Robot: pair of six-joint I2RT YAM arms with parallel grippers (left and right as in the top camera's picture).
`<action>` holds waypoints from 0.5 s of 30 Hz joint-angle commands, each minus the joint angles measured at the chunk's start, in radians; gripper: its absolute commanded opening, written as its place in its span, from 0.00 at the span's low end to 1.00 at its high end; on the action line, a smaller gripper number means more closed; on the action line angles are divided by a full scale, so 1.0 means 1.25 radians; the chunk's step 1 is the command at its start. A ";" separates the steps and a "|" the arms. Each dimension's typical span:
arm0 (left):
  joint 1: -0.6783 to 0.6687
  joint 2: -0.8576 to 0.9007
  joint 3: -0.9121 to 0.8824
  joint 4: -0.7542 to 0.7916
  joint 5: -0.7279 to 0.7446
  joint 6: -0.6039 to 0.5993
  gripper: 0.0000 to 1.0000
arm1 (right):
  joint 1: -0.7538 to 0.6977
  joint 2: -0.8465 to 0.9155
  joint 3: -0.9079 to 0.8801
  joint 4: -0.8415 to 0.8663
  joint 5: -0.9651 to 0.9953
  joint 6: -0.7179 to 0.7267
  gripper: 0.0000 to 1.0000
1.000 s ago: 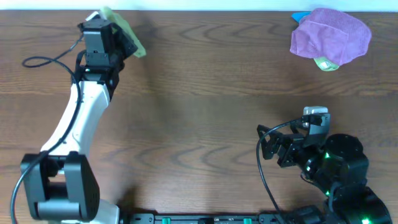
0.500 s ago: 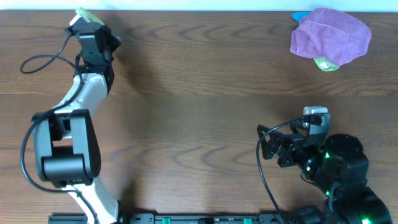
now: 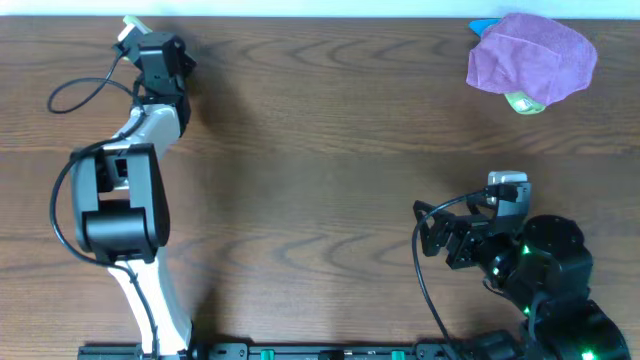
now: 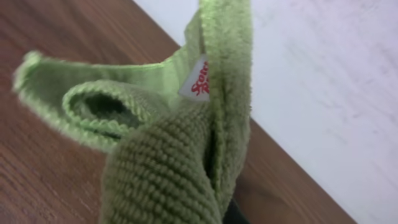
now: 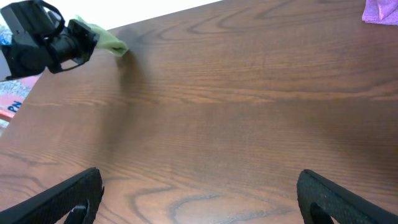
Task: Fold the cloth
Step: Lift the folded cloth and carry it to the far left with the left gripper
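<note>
A green terry cloth with a white tag fills the left wrist view, bunched and hanging over the table's back edge. My left gripper is shut on it at the far back-left corner; only a sliver of the cloth shows in the overhead view, and its fingers are hidden by the gripper's own body. The cloth also shows in the right wrist view. My right gripper is open and empty, high over the table at the front right.
A crumpled purple cloth lies at the back right, over a green item and a blue one. The left arm stretches along the left side. A white surface lies beyond the table's back edge.
My left arm has swung left and back, carrying the green cloth from near the back-left area to the far back-left corner. The right arm has not moved.
</note>
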 commanded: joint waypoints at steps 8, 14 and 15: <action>0.018 0.012 0.021 -0.108 -0.042 -0.086 0.06 | -0.006 -0.003 -0.005 -0.001 -0.003 0.010 0.99; 0.034 0.012 0.020 -0.190 -0.045 -0.148 0.06 | -0.006 -0.003 -0.005 -0.001 -0.003 0.010 0.99; 0.037 0.012 0.020 -0.202 -0.047 -0.161 0.06 | -0.006 -0.003 -0.005 -0.001 -0.003 0.010 0.99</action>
